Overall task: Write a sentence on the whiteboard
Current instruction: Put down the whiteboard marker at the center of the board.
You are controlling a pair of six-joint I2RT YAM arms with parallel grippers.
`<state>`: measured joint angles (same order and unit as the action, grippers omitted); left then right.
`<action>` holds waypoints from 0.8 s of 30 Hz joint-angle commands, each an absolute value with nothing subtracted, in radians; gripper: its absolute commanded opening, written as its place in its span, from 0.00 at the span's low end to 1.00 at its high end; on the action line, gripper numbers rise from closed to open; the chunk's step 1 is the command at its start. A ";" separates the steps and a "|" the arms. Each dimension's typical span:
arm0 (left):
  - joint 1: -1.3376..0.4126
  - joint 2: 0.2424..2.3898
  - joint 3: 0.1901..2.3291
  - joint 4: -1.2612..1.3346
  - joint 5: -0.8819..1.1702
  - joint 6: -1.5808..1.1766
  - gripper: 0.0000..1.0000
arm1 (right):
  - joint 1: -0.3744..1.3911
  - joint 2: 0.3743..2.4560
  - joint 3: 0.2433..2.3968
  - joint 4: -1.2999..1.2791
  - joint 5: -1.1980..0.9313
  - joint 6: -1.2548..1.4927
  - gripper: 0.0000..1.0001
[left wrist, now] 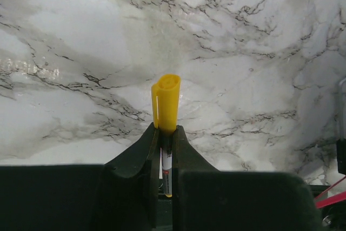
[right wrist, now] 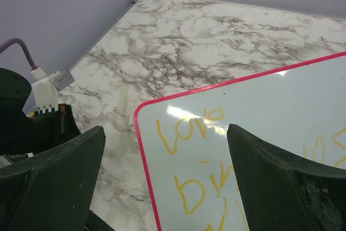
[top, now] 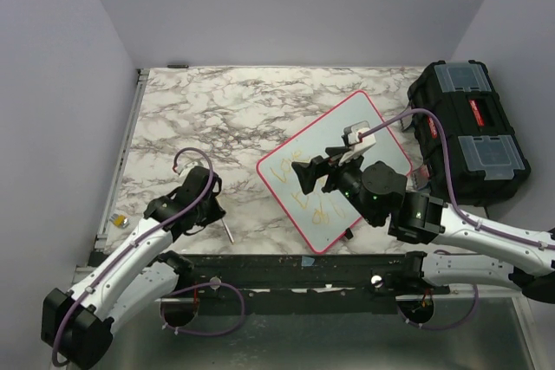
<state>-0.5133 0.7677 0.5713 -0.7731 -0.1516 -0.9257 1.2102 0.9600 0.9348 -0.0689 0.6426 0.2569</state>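
**Item 1. Table** (top: pixel 217 110): marble-patterned top, white with grey-black veining, walled on three sides. A small yellow object (top: pixel 115 223) lies at its near-left edge, too small to identify.

**Item 2. Left gripper** (top: pixel 213 207): positioned over bare marble at the near left, well apart from the board. In the left wrist view, the left gripper (left wrist: pixel 165 131) has its jaws pressed tight on a yellow marker (left wrist: pixel 166 104). The marker's yellow end stands out beyond the fingertips, and a white-labelled section of the barrel shows in the slit between the fingers. In the top view the marker's thin end (top: pixel 228 231) pokes out toward the near edge of the table.

**Item 3. The whiteboard** (top: pixel 390 155): glossy white with a pink-red rim and rounded corners. It lies flat on the table right of centre, turned at an angle so one corner points to the near edge. It is also seen in the right wrist view (right wrist: pixel 281 106), with a rounded corner at its left.

**Item 4. The sentence** (top: pixel 286 172): yellow-orange handwriting in several lines on the board's left half, faint from above. In the right wrist view the sentence (right wrist: pixel 189 128) reads "love" on the top line. The lower lines are partly cut off by the fingers.

**Item 5. Right gripper** (top: pixel 305 175): above the board's written area. In the right wrist view, the right gripper (right wrist: pixel 165 132) has its jaws spread wide with nothing between them.

**Item 6. Black toolbox** (top: pixel 473 127): far right, just beside the board, with clear-lidded compartments on top.
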 commanded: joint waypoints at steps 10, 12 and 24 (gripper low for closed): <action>-0.641 1.008 0.589 -0.668 -0.215 -0.969 0.00 | 1.215 0.896 0.887 -0.179 0.694 0.339 0.96; -0.654 1.045 0.598 -0.654 -0.212 -0.960 0.00 | 1.216 0.886 0.882 -0.186 0.700 0.341 0.96; -0.736 1.262 0.699 -0.682 -0.252 -0.960 0.20 | 1.215 0.834 0.862 -0.230 0.714 0.361 0.96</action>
<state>-0.7139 1.2407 0.6598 -0.6724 -0.1989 -0.9524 1.2106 0.8661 0.8772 -0.1841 0.6773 0.3420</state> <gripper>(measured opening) 0.125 0.960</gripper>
